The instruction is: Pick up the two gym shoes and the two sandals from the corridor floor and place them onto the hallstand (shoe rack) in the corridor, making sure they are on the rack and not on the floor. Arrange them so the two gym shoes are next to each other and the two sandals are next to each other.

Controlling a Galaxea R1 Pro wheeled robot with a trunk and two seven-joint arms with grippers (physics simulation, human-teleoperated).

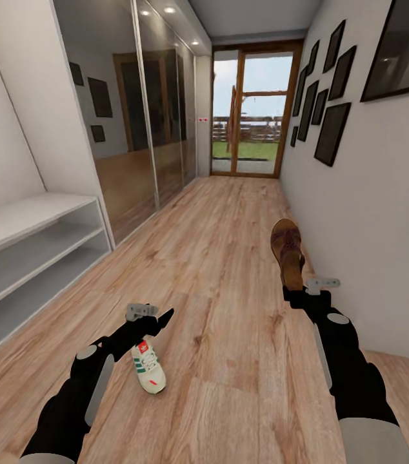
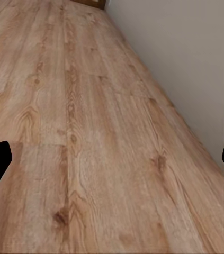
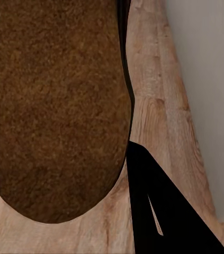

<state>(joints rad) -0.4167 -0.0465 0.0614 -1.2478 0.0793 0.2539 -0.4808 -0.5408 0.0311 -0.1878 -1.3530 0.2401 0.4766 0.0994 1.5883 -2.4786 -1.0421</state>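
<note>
Gym shoe [image 1: 148, 366] on plank corridor floor [image 1: 230, 270], mirrored wardrobe [image 1: 140, 109] alongside.

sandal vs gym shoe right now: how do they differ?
The sandal is dark brown; the gym shoe is white with green stripes. The sandal is held up off the floor in the right gripper; the gym shoe lies on the floor beside the left gripper, ungrasped. Neither is on the hallstand yet.
</note>
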